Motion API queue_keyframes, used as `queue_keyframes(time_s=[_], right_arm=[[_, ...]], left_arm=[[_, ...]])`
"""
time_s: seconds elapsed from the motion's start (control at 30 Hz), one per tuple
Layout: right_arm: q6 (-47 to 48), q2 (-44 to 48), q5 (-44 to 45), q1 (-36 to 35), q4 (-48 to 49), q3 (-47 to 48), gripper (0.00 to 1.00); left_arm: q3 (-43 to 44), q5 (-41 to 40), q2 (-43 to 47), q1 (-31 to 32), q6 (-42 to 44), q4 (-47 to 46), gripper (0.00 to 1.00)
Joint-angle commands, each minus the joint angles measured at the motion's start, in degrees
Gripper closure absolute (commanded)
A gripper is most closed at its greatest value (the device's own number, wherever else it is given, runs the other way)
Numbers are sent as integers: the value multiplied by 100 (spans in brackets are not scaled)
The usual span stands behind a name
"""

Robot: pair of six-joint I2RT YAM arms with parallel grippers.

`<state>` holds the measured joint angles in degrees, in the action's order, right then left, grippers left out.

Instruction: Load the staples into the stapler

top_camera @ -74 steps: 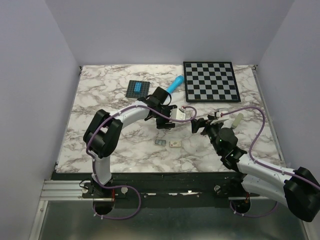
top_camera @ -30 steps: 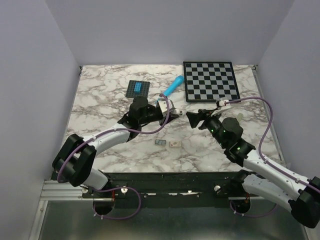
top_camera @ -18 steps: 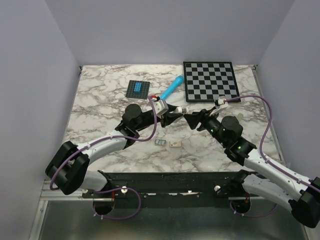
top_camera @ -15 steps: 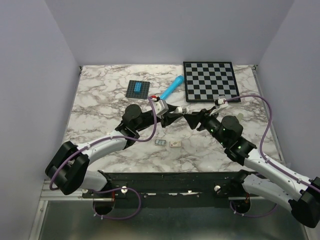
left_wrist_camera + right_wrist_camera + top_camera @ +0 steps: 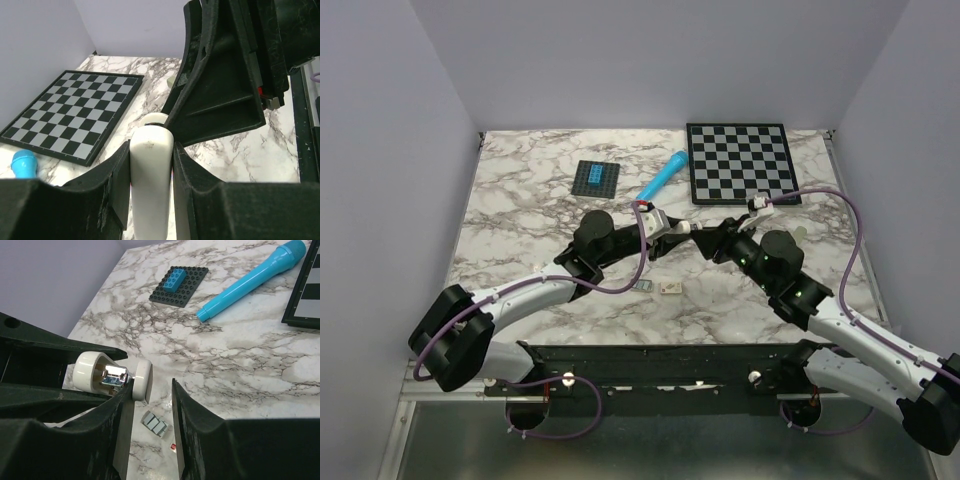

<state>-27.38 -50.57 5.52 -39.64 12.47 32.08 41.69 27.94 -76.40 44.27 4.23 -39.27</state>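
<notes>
Left claw: the left gripper (image 5: 665,228) is part closed and clamped on the body of the stapler (image 5: 150,180).
Stapler position: it is in the air over the middle of the table (image 5: 520,200), free end toward the right arm.
Purpose of hold: probably to steady the body while the other arm works the end.
Right claw: the right gripper (image 5: 151,400) has its fingers part open either side of the end cap (image 5: 142,380). A gap shows on one side, so there is no grip.
Stapler appearance: a cream-white rounded bar with a shiny metal rail (image 5: 114,376) exposed between body and cap.
Staples: the staples (image 5: 155,424), a small grey ridged block, lie flat toward the table's near edge, untouched.
</notes>
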Motion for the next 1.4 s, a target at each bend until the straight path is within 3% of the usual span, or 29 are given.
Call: queue_keyframes(time_s=[0.0, 0.23, 0.43, 0.53, 0.67, 0.9, 1.07, 1.37], right_arm=[[-40, -41, 292, 26, -60, 220, 58], [-277, -24, 423, 26, -34, 203, 72], [-566, 161, 687, 35, -130, 194, 99], [-812, 266, 845, 70, -227, 159, 99], [-1225, 582, 784, 307, -158, 27, 99], [-2104, 1022, -119, 861, 519, -228, 99], [-2912, 1075, -743, 1264, 1133, -421, 99], [-3547, 1049, -983, 1380, 1732, -825, 99]], left_arm=[[164, 106, 275, 108, 236, 77, 100], [-20, 247, 424, 126, -62, -300, 100], [-292, 28, 749, 117, -308, -740, 100], [-590, -245, 1004, 108, -397, -1161, 100], [-1136, -1401, 1311, 82, -765, -2029, 100], [-2419, -3258, 1400, 73, -1600, -4245, 100], [-2991, -3796, 1145, 82, -2171, -5457, 100], [-3281, -4613, 1013, 90, -2840, -5741, 100]])
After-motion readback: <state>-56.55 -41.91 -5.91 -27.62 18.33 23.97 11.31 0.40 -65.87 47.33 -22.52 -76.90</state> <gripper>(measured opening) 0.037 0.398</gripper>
